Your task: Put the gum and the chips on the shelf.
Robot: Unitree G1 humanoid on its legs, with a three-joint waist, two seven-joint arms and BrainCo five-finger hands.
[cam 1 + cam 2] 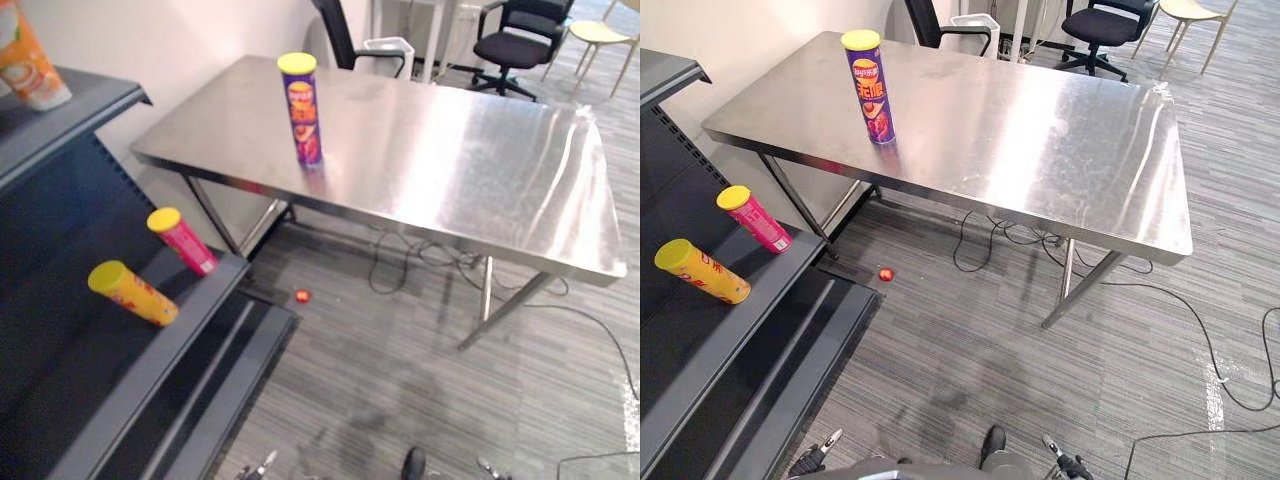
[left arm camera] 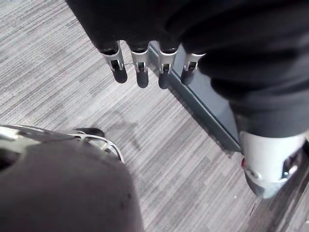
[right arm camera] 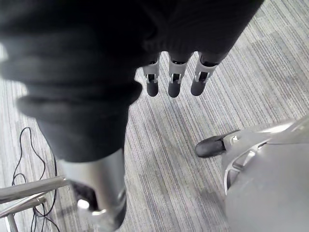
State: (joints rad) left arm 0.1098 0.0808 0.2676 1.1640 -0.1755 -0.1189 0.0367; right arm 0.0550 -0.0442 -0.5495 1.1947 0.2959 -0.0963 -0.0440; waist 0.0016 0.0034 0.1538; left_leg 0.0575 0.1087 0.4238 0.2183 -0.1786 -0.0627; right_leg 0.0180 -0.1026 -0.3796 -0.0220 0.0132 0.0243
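Nothing held in the left hand (image 2: 139, 72): fingers straight, hanging loose above the carpeted floor (image 2: 58, 72). Same for the right hand (image 3: 175, 79), slack and empty over the carpet.

Well apart from both, up on the steel surface (image 1: 480, 170): the chips can (image 1: 303, 108), purple with a yellow lid, upright toward the left end. Down on the floor near that end, a small red thing (image 1: 302, 296), possibly the gum, too small to tell.

Further left, on the dark shelf (image 1: 190, 330): a pink can (image 1: 182, 240) and a yellow can (image 1: 132, 292), both standing upright. On the board above, an orange packet (image 1: 30, 55).

Not yet begun, by the look of it. Likely troubles from here:
- Tipping the tall, narrow chips can with a careless sideways reach, then losing it as it rolls off the slick steel.
- Knocking over the standing cans while setting another beside them.
- Overlooking the gum altogether, if that is it, low on the floor.
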